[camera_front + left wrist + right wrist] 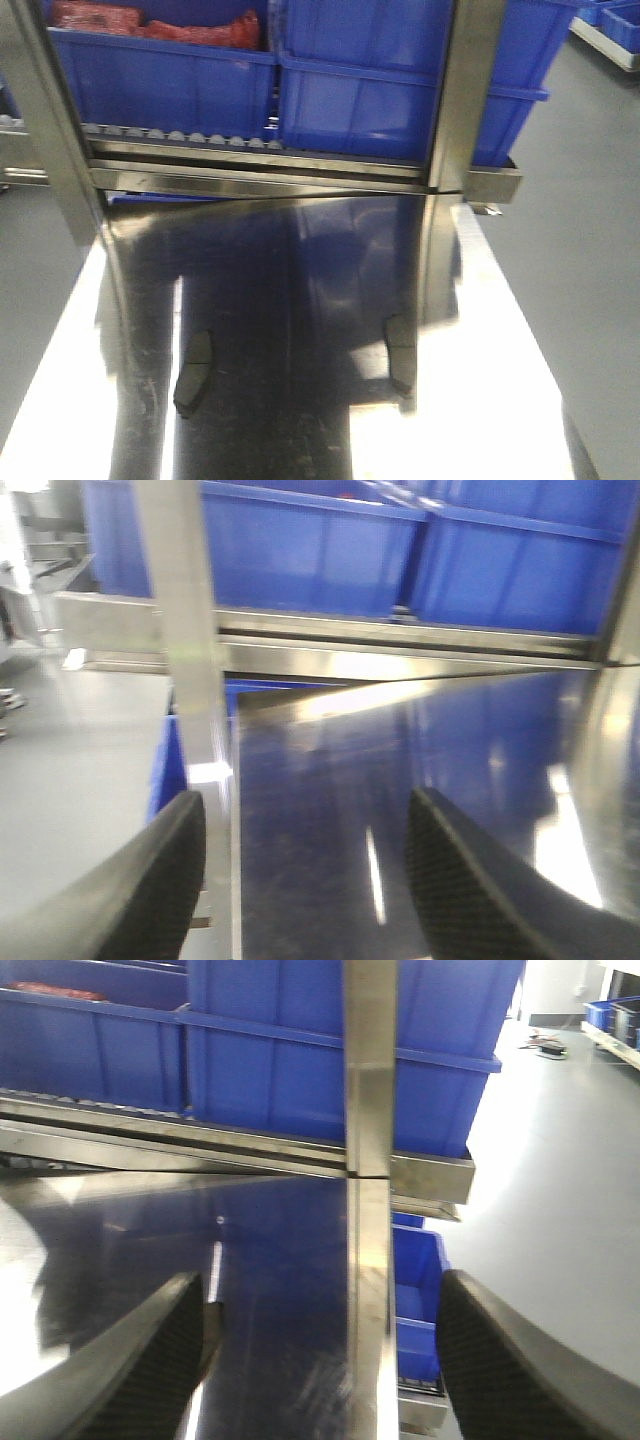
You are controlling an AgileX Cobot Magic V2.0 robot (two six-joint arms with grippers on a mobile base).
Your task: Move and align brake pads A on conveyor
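Two brake pads A lie on the shiny steel tabletop (300, 270) in the front view, one at the left (193, 372) and one at the right (400, 355), both dark and lengthwise. The conveyor is in view. Neither gripper shows in the front view. My left gripper (305, 880) is open over the table's left edge, nothing between its fingers. My right gripper (325, 1360) is open over the table's right edge. A brownish sliver of a pad (210, 1332) shows just behind its left finger (150, 1360).
At the table's far end is a steel rack with small rollers (180, 135) carrying blue bins (400, 90); the left bin holds red items (150, 25). A steel upright (465, 90) stands at the right. Lower blue bins (415, 1290) sit beside the table; grey floor on both sides.
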